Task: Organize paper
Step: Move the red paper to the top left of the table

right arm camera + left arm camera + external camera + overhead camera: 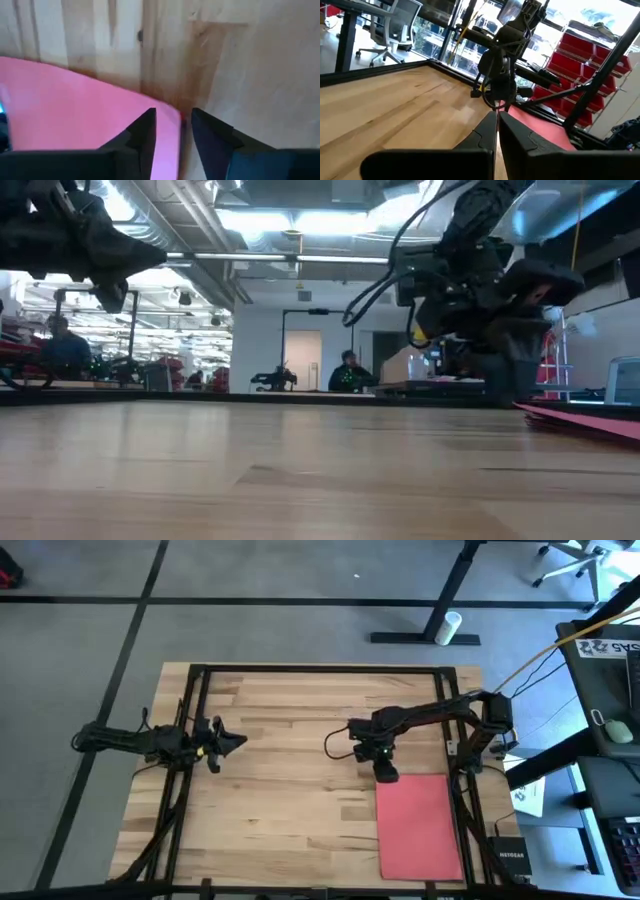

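Note:
A pink-red sheet of paper [420, 825] lies flat on the table's near right part; the right wrist view shows it pink [75, 110] with a sliver of red at its edge. My right gripper [386, 775] points down at the sheet's far-left corner, narrowly open. One finger [147, 127] stands over the paper, the other [202, 130] over bare wood. My left gripper [238, 741] hovers shut above the table's left part, holding nothing. The low view shows the paper [585, 420] at the right edge. My right gripper comes at the paper's far-left corner [172, 112] from above, with a finger on either side of the sheet's edge. Whether the fingertips touch the paper, I cannot tell. The sheet lies on the table.
Black frame rails [320, 668] run along the table's far edge and both sides. Bare wood [290, 800] lies between the arms and toward the near edge. A black box [510, 860] sits off the table's near right corner.

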`<move>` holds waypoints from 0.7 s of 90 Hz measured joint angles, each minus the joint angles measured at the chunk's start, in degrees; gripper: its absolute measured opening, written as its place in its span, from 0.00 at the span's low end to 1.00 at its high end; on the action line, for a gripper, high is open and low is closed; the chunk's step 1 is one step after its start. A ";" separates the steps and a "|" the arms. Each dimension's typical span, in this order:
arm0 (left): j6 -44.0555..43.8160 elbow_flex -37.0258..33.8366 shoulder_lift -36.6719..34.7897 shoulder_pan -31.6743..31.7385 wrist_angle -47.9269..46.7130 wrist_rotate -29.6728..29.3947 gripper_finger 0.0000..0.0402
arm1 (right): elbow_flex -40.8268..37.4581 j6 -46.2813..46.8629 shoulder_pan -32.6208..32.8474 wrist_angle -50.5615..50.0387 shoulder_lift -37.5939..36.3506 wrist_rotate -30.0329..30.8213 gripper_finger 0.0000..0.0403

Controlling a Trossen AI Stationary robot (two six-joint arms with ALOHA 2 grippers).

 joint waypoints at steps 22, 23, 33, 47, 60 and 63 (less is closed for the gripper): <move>0.00 0.01 0.00 0.00 -0.01 0.01 0.00 | 0.00 -0.74 0.00 0.13 0.00 -1.20 0.17; 0.00 0.01 0.00 0.00 -0.01 0.00 0.00 | 0.00 -0.83 0.00 0.20 0.00 -1.20 0.16; 0.01 0.01 0.00 0.00 -0.01 0.02 0.00 | 0.02 -2.09 0.00 0.30 0.00 -1.19 0.08; 0.02 0.00 0.00 0.00 -0.01 0.02 0.00 | 0.02 -4.02 0.00 0.44 0.00 -0.20 0.01; 0.02 0.00 0.00 0.01 -0.01 0.02 0.00 | 0.02 -5.18 0.00 1.37 0.00 0.75 0.00; 0.02 0.01 0.00 0.01 -0.01 0.02 0.00 | 0.02 -5.23 0.00 2.13 0.00 0.99 0.00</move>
